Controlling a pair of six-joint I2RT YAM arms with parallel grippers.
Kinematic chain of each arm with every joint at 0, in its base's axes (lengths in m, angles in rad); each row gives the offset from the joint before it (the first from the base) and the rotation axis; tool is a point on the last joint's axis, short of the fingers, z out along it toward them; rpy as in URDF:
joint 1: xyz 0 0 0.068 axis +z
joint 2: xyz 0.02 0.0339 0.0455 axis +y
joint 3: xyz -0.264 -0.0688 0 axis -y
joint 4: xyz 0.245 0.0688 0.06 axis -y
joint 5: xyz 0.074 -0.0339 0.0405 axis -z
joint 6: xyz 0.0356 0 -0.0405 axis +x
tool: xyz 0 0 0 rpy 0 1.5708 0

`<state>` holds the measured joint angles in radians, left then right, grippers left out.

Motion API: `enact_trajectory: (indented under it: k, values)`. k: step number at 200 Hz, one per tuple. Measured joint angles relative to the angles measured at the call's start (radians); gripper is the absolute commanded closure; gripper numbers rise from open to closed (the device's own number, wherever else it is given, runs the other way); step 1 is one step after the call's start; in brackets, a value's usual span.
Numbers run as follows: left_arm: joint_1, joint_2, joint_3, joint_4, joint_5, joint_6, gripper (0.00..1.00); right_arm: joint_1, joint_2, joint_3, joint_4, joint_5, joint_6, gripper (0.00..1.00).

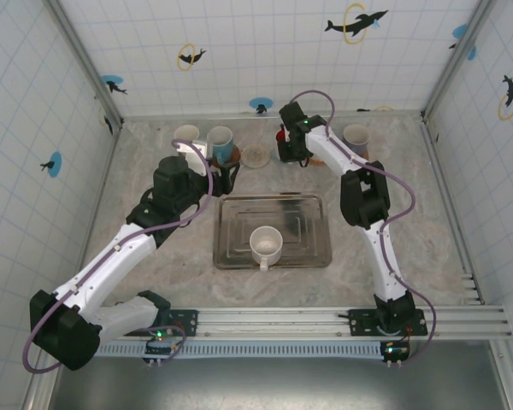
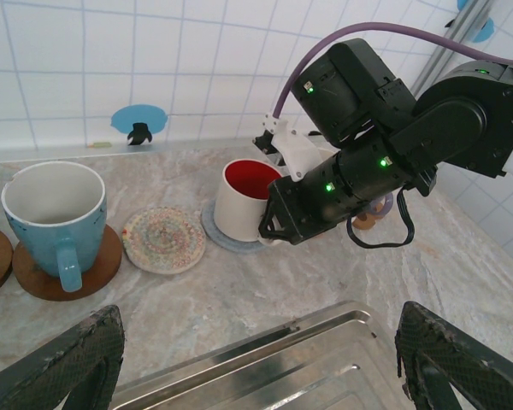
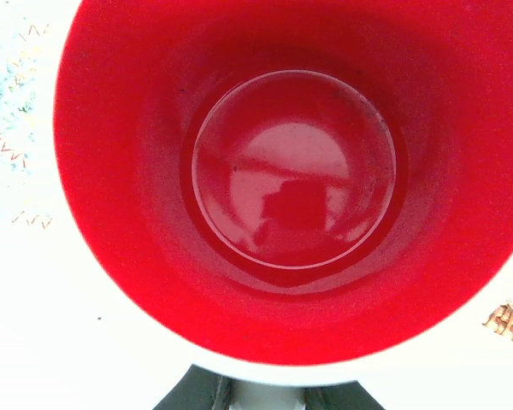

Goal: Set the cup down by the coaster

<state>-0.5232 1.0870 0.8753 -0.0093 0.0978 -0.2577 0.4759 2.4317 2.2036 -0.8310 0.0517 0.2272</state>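
From above, the cup (image 1: 280, 137) is seen at the far side of the table, right of centre, with only a sliver of its red inside showing beside the right gripper (image 1: 286, 152). The gripper is lowered over the cup from the right. A woven coaster (image 1: 256, 156) lies just left of the cup, and a blue mug (image 1: 221, 141) stands further left. The left gripper (image 1: 227, 175) is held near the blue mug, above the far left corner of the tray (image 1: 227, 205), in which a white mug (image 1: 265, 243) is set.

In the left wrist view, the cup (image 2: 244, 201) is shown upright, its long axis vertical and its mouth turned up. It is set on a grey coaster (image 2: 212, 235), just right of the woven coaster (image 2: 164, 241). The right gripper (image 2: 269, 229) is pressed against its near right side, and the handle cannot be made out there. The cup is clamped, but by which part cannot be told. The left gripper (image 2: 258, 329) is spread wide over the tray edge, with nothing between its fingers (image 2: 68, 363).

In the right wrist view, the cup (image 3: 295, 171) is looked into straight down, its red bottom seen as a circle. A dark part is glimpsed at the lower edge, and the jaws are closed on the cup, though on which part of it cannot be told.
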Motion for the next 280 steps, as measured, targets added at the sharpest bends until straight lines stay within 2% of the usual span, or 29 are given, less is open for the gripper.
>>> enact_trajectory:
  k: [12,45,132,187,225,280]
  values:
    - [0.0,0.0,0.0,0.0,0.0,0.0,0.17,0.0,0.0,0.0,0.0,0.0,0.0,1.0]
    - [0.0,0.0,0.0,0.0,0.0,0.0,0.17,0.0,0.0,0.0,0.0,0.0,0.0,0.85]
    - [0.0,0.0,0.0,0.0,0.0,0.0,0.17,0.0,0.0,0.004,-0.001,-0.008,0.006,0.67]
    - [0.0,-0.011,0.0,-0.001,0.0,0.0,0.17,0.002,-0.013,-0.02,0.015,-0.025,0.008,0.64]
    - [0.0,-0.016,0.0,-0.002,0.0,-0.001,0.17,0.006,-0.114,-0.138,0.048,-0.025,0.014,0.6]
    - [0.0,-0.02,0.007,-0.043,0.001,-0.008,0.19,0.029,-0.38,-0.343,0.145,0.013,0.026,0.57]
